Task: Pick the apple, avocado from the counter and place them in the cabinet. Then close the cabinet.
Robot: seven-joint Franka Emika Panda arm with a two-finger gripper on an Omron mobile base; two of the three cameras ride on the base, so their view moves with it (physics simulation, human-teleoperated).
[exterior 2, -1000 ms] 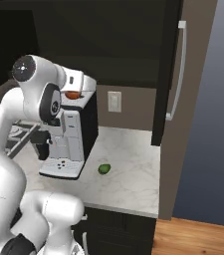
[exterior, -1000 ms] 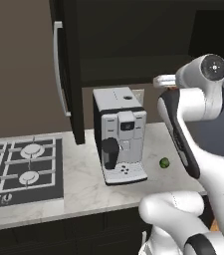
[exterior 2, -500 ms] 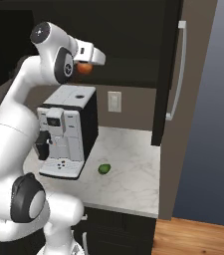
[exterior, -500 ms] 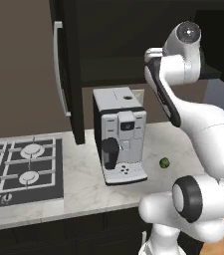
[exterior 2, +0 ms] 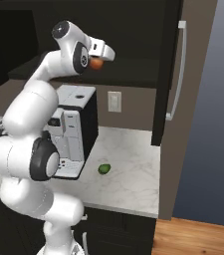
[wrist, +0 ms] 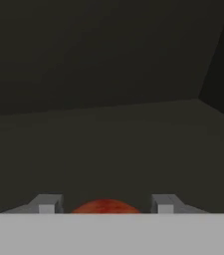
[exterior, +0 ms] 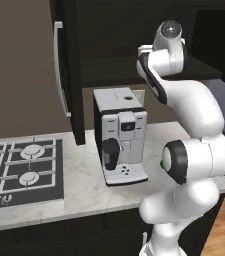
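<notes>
The red-orange apple (exterior 2: 97,63) sits between the fingers of my gripper (exterior 2: 101,58), which is shut on it, high up at the open front of the black cabinet (exterior 2: 166,45). In the hand view the apple (wrist: 105,206) shows between the two fingertips (wrist: 47,204), with the cabinet's dark shelf (wrist: 108,144) ahead and below. The dark green avocado (exterior 2: 104,169) lies on the marbled counter (exterior 2: 133,174), to the right of the coffee machine. In the left base view my raised arm stands in front of the cabinet opening and hides the hand.
A black-and-silver coffee machine (exterior: 121,142) (exterior 2: 73,130) stands on the counter (exterior: 84,187) below the cabinet. The gas hob (exterior: 19,170) lies to its left. The cabinet doors (exterior: 68,65) stand open on both sides, with silver bar handles (exterior 2: 178,69).
The arm has risen from coffee-machine height to the cabinet opening, carrying the apple up and forward. The avocado has stayed where it was.
</notes>
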